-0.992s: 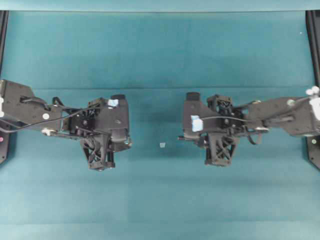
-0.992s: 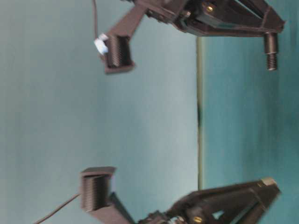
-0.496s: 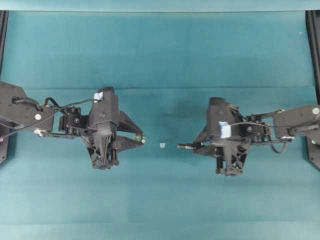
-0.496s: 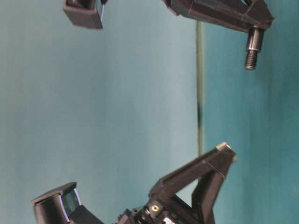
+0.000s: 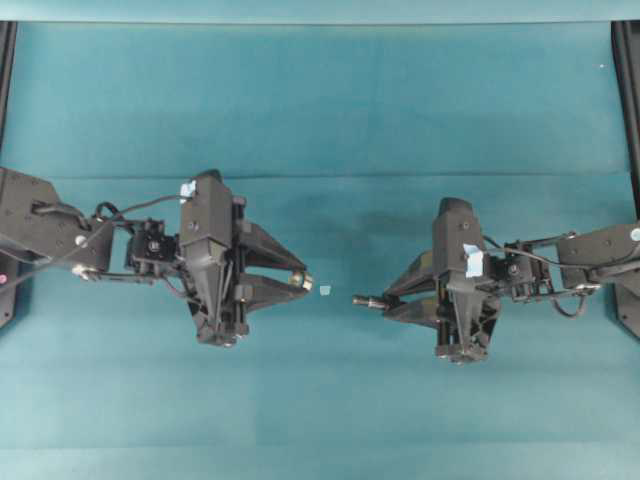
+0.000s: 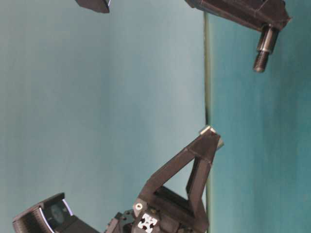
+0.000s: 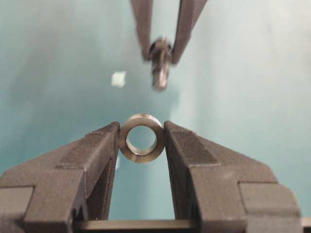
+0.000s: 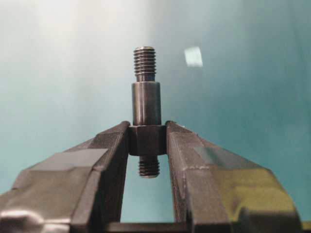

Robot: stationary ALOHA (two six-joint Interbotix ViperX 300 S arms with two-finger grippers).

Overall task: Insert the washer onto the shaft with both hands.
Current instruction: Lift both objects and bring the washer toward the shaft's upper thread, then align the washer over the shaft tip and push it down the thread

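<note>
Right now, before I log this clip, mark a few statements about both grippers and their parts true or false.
1. The left gripper grips the small silvery metal ring washer between its jaw tips. True.
2. The right gripper is empty. False: it is shut on the short dark grey stepped metal shaft.
3. The washer already sits on the shaft. False: in the overhead view a gap separates them.
4. The shaft's threaded tip points toward the left gripper. True.
5. A tiny pale scrap lies on the teal table between the grippers. True.
</note>
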